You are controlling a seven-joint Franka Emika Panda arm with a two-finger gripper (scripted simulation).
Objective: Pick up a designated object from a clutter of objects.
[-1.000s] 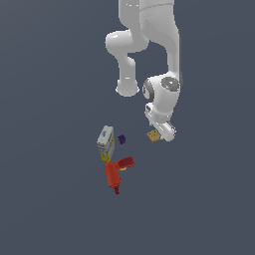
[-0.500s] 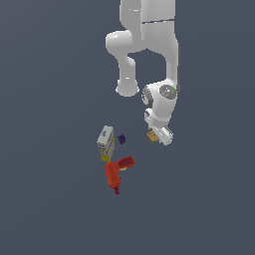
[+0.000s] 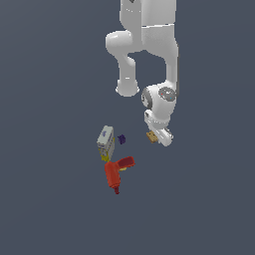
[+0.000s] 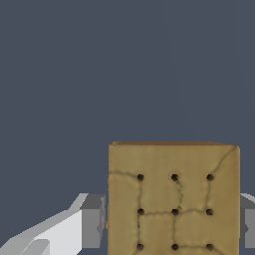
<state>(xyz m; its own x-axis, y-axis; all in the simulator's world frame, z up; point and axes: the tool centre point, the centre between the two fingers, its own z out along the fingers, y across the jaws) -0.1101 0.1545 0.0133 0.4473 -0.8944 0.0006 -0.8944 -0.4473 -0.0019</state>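
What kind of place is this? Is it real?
Probably not a real room: it looks like a computer simulation. The floor is one plain grey-blue sheet with no walls, and the white robot arm, red drill and tan cracker block look smooth and drawn.

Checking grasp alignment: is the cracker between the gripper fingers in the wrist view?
Yes, the cracker sits between the two fingers of the gripper, one flanking each side.
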